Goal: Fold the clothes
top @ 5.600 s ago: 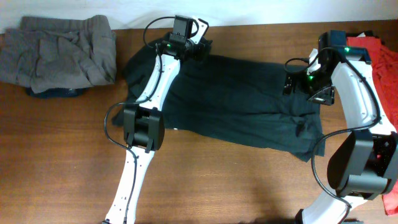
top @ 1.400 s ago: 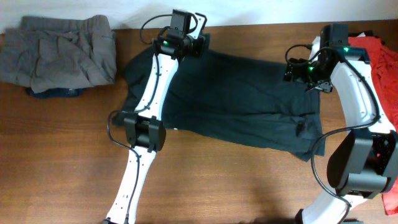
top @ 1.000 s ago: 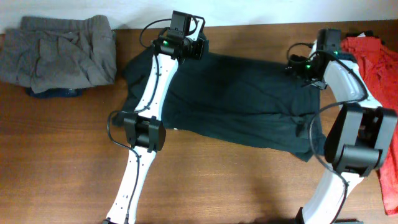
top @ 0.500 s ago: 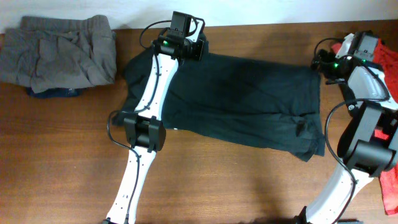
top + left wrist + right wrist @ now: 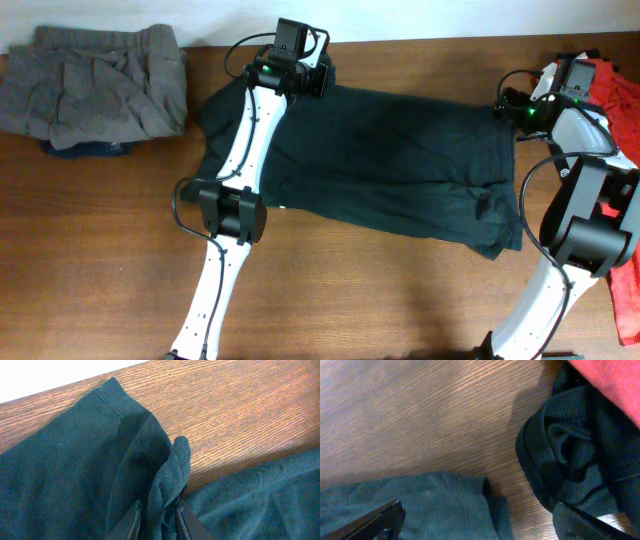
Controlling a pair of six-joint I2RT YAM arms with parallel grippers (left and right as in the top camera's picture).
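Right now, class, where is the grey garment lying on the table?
In the overhead view, the grey garment lies bunched at the far left corner of the table, just left of the spread black T-shirt, over a dark blue cloth.

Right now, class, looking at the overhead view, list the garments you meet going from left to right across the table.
grey garment → black T-shirt → red T-shirt
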